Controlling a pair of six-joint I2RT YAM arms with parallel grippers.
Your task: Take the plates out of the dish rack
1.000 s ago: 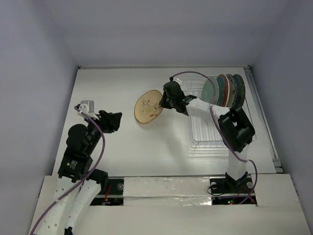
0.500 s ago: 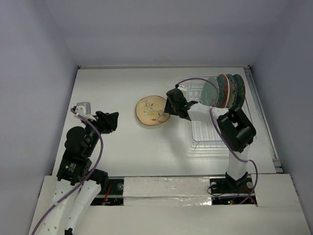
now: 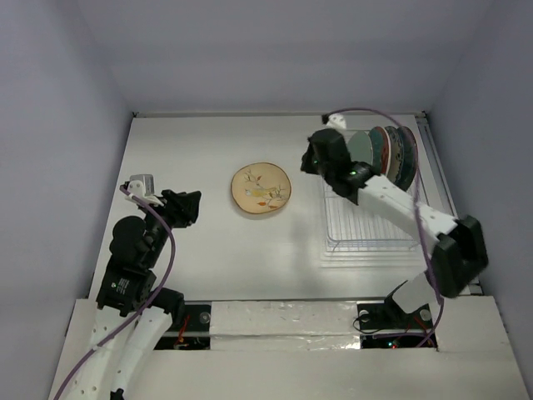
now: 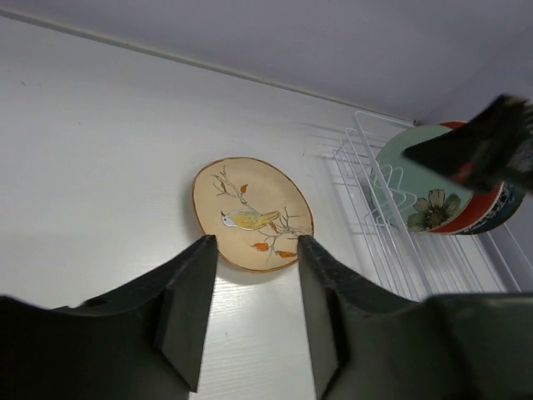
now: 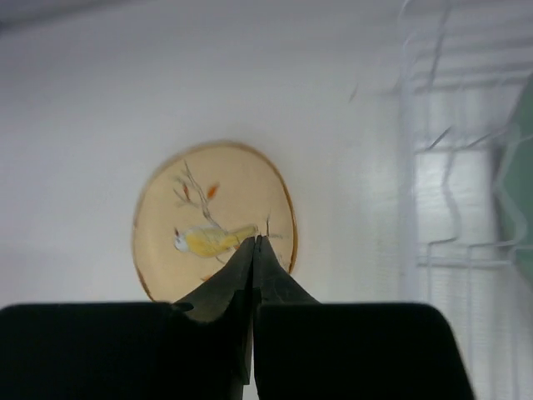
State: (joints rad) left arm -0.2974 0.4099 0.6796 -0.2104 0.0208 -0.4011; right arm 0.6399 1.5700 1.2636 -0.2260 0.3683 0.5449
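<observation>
The tan plate [image 3: 261, 188] with a bird and sprig lies flat on the table, left of the dish rack [image 3: 366, 223]; it also shows in the left wrist view [image 4: 250, 213] and the right wrist view [image 5: 213, 218]. Several plates stand upright at the rack's far end: mint green [image 3: 360, 152] in front, then the others [image 3: 391, 154] behind it. My right gripper [image 3: 313, 158] is shut and empty, raised between the tan plate and the rack. My left gripper [image 3: 193, 205] is open and empty at the left, apart from the tan plate.
The white wire rack's near part [image 3: 366, 237] holds no plates. White walls close the table at the back and sides. A rail [image 3: 445, 200] runs along the right edge.
The tan plate went from tilted in my right gripper to flat on the table. The right gripper let go, shut, and moved back right toward the rack. The left arm barely moved.
</observation>
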